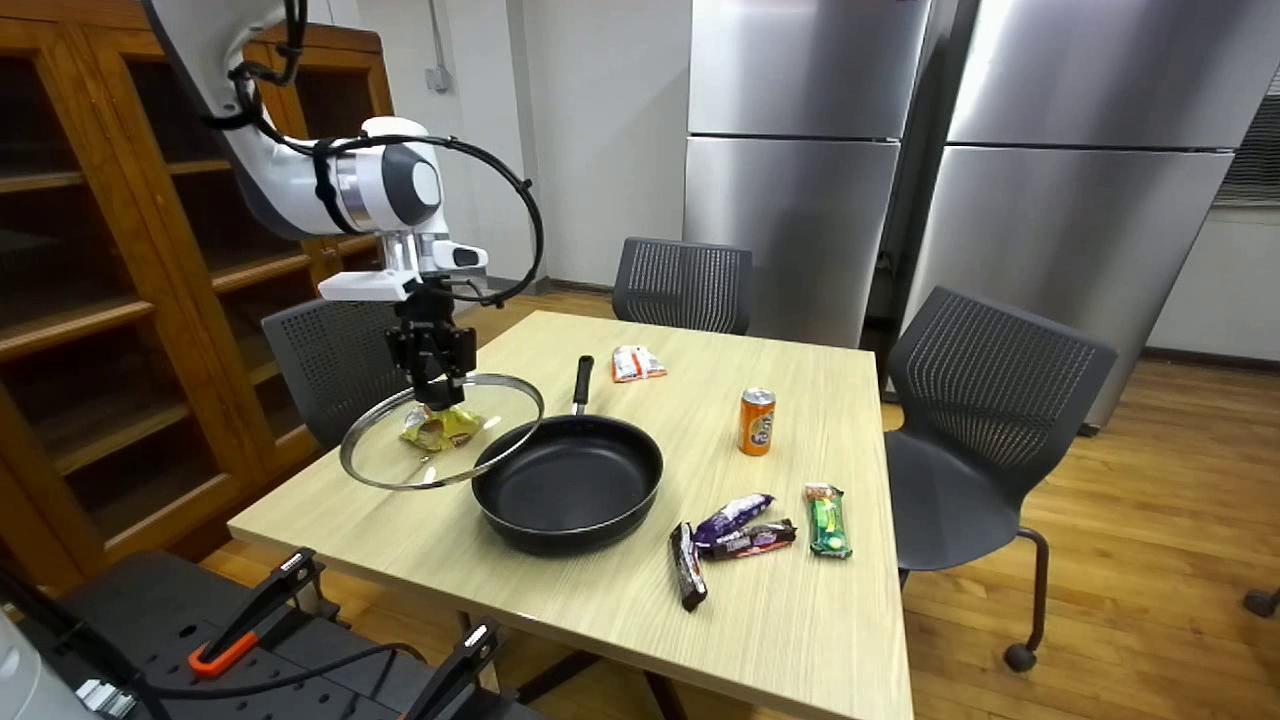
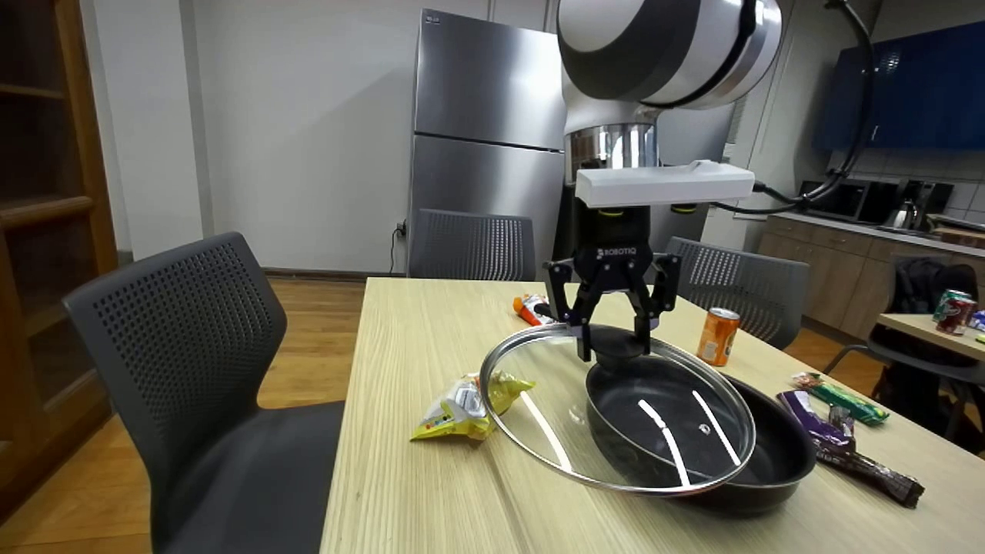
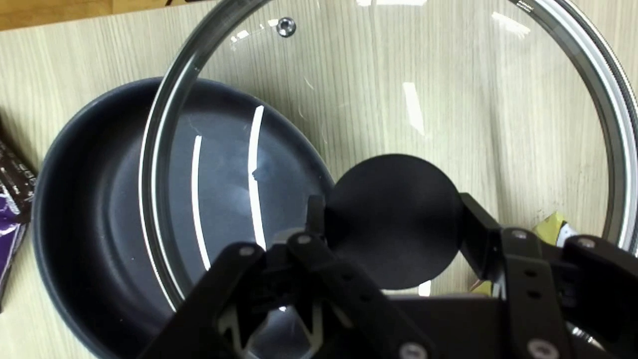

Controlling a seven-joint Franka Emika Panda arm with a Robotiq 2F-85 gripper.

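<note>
We see the end effector (image 2: pixel 616 342) pinching the black knob (image 3: pixel 394 224) of a glass lid (image 2: pixel 616 423), which hangs above the surface (image 1: pixel 690 415) and partly overlaps the black frying pan (image 1: pixel 570 475) in all our views; a yellow snack bag (image 2: pixel 462 408) lies near the pan.

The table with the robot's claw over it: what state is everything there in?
Glass lid, held up by its knob
Robotiq gripper, closed on that knob
Frying pan, right way up, lid off
Fanta can, upright
Yellow snack bag, lying down, crinkled
White-and-orange packet, lying down
Purple bar, wrapped, lying down
Green bar, wrapped, lying down
Two dark bars, wrapped, lying down
</note>
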